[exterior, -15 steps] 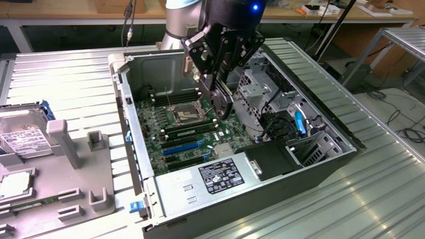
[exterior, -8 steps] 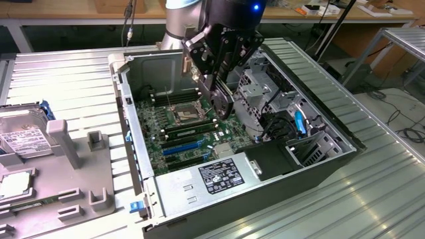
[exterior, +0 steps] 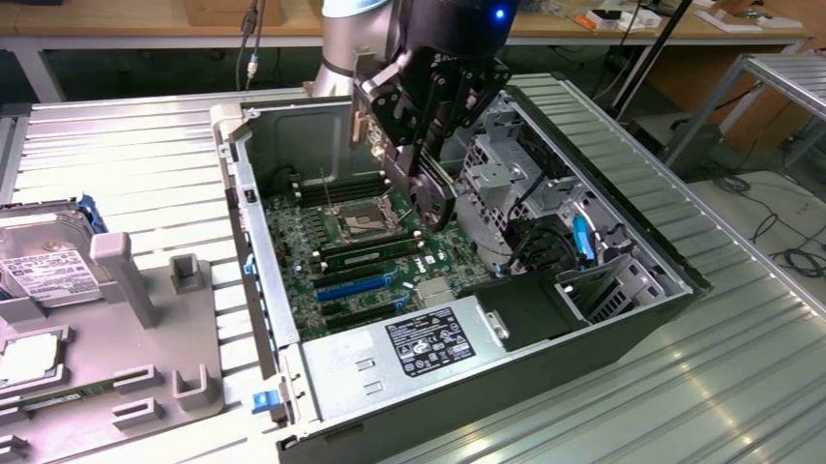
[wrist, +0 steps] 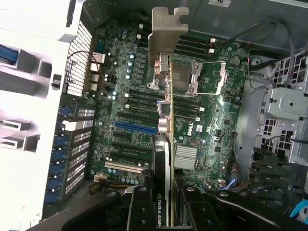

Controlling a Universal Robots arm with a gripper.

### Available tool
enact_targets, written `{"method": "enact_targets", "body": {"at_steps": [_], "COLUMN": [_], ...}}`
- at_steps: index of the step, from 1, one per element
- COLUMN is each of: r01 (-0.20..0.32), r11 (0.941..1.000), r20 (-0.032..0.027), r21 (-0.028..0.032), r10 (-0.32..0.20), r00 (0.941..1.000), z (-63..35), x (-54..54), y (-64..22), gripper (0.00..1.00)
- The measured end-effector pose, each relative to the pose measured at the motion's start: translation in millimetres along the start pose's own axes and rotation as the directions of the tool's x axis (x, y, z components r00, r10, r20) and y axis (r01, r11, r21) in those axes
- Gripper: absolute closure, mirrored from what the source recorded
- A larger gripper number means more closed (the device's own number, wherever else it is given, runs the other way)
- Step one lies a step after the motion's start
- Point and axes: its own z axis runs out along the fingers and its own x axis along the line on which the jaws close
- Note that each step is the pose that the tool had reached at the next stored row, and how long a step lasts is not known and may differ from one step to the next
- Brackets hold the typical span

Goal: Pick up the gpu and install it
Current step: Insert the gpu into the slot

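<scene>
My gripper point(exterior: 416, 145) is shut on the gpu point(exterior: 434, 201) and holds it in the air over the open computer case point(exterior: 258, 242). The card hangs with its dark fan face toward the exterior view's front left, above the motherboard point(exterior: 368, 253). In the wrist view the gpu point(wrist: 167, 144) is seen edge-on between my gripper point(wrist: 166, 209) fingers point(wrist: 139, 207). Its silver end bracket point(wrist: 166, 29) rises beside the gripper. The card's edge lies over the motherboard point(wrist: 211, 110), beside the blue slot point(wrist: 136, 126) and the empty processor socket point(wrist: 204, 77).
A grey fixture point(exterior: 130, 290) at the exterior view's left carries a hard drive point(exterior: 45, 275), a processor point(exterior: 26, 358) and a memory stick point(exterior: 65, 396). Inside the case are the power supply point(exterior: 413, 348), the drive cage point(exterior: 504, 179) and black cables point(exterior: 543, 242).
</scene>
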Motion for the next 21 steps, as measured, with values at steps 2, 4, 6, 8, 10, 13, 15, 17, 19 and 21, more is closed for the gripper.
{"method": "enact_targets", "body": {"at_steps": [2, 4, 6, 8, 10, 13, 15, 17, 19, 21], "r01": [0.008, 0.015, 0.028, 0.053, 0.073, 0.102, 0.126, 0.151, 0.18, 0.221], "r11": [1.0, 0.9999, 0.9996, 0.9986, 0.9974, 0.9948, 0.992, 0.9885, 0.9837, 0.9752], "r20": [-0.0003, -0.0006, -0.0011, -0.0021, -0.0029, -0.004, -0.005, -0.0059, -0.007, -0.0086], "r21": [-0.0001, -0.0003, -0.0004, -0.001, -0.0014, -0.0019, -0.0025, -0.003, -0.0037, -0.0047], "r10": [-0.008, -0.015, -0.028, -0.053, -0.073, -0.102, -0.126, -0.151, -0.18, -0.221], "r00": [1.0, 0.9999, 0.9996, 0.9986, 0.9974, 0.9948, 0.992, 0.9885, 0.9837, 0.9752], "z": [0.0, 0.0, 0.0, 0.0, 0.0, 0.0, 0.0, 0.0, 0.0, 0.0], "x": [0.0, 0.0, 0.0, 0.0, 0.0, 0.0, 0.0, 0.0, 0.0, 0.0], "y": [0.0, 0.0, 0.0, 0.0, 0.0, 0.0, 0.0, 0.0, 0.0, 0.0], "gripper": [0.73, 0.73, 0.73, 0.73, 0.73, 0.73, 0.73, 0.73, 0.73, 0.73]}}
